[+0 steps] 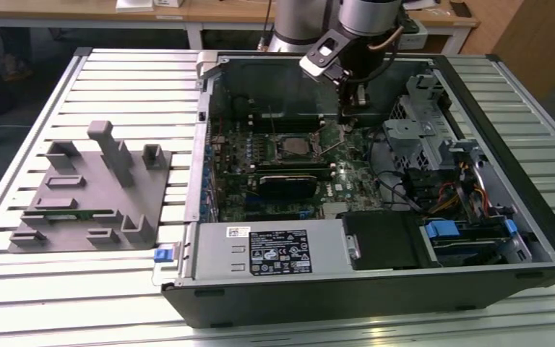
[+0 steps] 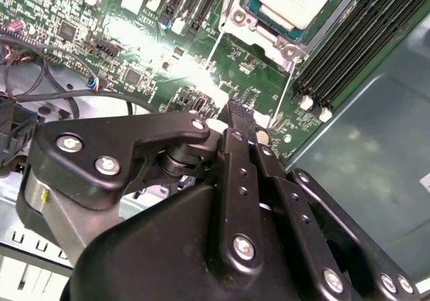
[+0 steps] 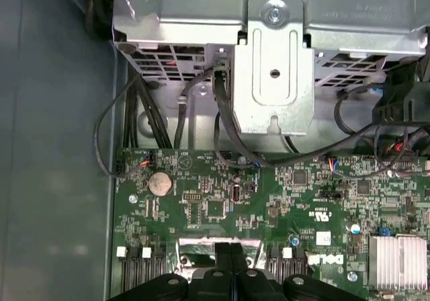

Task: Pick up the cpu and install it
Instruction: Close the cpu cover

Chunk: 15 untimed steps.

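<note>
Counter slats [image 1: 66, 303] lie nearest, carrying an open computer case [image 1: 355, 303] and, toward the exterior view's left, a grey plastic tray [image 1: 84, 210]. Just inside the case's near wall sits a silver power supply box [image 1: 268, 249] with a label on top. Beyond it lies the green motherboard [image 1: 258, 173]. In the second wrist view the cpu [image 2: 295, 2] rests in its socket on that board, pale silver top up, with a metal frame around it. Farther back the claw [image 1: 351, 112] hangs low over the board, apart from the cpu and toward the exterior view's right of it. Its fingers [image 3: 225, 254] are clenched together with nothing between them. Behind it the arm [image 1: 355, 22] rises out of the case.
</note>
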Each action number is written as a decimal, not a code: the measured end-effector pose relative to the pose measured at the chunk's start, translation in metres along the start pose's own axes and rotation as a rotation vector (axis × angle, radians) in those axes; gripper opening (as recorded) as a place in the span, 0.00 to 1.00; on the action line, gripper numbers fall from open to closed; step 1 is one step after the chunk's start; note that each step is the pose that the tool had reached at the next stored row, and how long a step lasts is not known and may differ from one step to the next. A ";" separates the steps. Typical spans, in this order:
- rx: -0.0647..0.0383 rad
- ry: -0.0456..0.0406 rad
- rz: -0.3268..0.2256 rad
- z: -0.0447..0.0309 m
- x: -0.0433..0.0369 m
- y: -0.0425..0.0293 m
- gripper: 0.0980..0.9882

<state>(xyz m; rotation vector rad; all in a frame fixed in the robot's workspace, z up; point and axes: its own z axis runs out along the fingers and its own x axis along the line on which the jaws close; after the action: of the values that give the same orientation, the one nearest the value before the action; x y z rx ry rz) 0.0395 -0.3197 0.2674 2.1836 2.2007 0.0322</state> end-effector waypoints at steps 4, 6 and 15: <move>0.000 0.0002 0.000 0.0014 0.0005 0.0048 0.01; 0.000 -0.0001 0.000 0.0027 0.0013 0.0068 0.01; 0.000 0.0001 0.000 0.0123 0.0096 0.0158 0.01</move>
<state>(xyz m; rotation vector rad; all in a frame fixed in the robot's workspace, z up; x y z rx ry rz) 0.0557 -0.3102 0.2556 2.1837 2.2010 0.0321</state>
